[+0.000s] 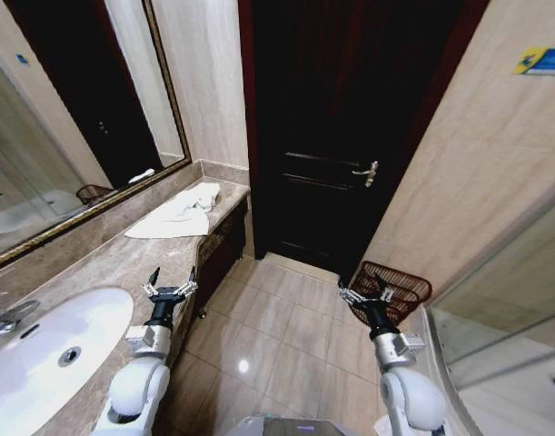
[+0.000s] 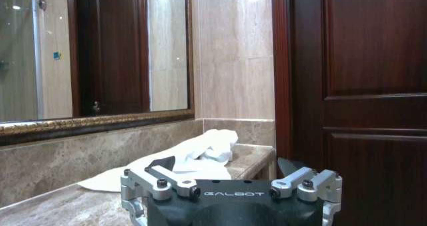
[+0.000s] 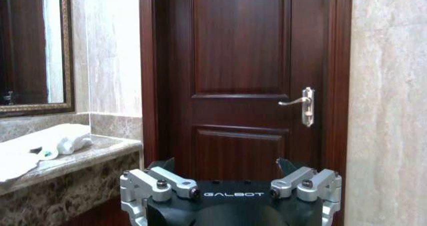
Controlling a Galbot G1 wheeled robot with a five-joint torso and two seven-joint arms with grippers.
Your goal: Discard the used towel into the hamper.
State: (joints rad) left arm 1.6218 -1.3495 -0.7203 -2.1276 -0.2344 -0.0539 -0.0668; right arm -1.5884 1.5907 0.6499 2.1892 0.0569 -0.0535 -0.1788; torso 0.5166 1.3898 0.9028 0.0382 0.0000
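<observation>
A dark wooden door fills the far wall, shut, with a silver lever handle on its right side. To the robot's left runs a marble counter, and the used towel, white and rumpled, lies on its far end near the corner by the door frame, partly spread flat and partly bunched. Nearer on the same counter is a white oval sink with a tap at its edge, and a gold-framed mirror hangs on the wall above. The hamper, a reddish-brown open-weave basket, stands on the tiled floor by the right wall, well apart from the towel and across the open floor from the counter. The left gripper hangs beside the counter's front edge, near the sink, its fingers spread and empty; in the left wrist view it points toward the towel, with bare counter between them. The right gripper hovers just in front of the hamper, overlapping its near rim, fingers likewise spread and holding nothing. Beige stone tiles cover the walls, and a glass panel stands at the right.
</observation>
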